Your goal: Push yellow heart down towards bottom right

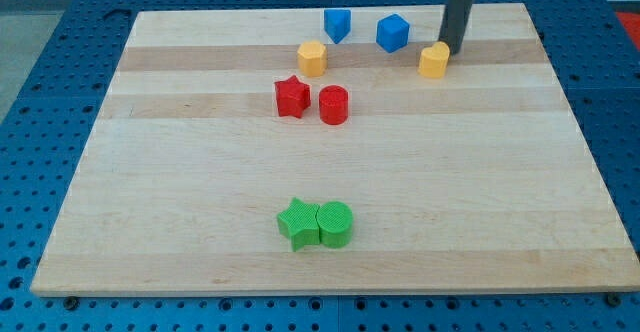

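My tip (453, 49), a bare rod with no pincer, touches the yellow heart (434, 61) at its upper right

bare board (480, 172) toward bottom right

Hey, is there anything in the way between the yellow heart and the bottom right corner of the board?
Nothing visible stands in the way. My tip sits right at the upper right edge of the yellow heart, near the view's top. From there to the bottom right corner of the board, only bare wood shows; every other block lies to the view's left.
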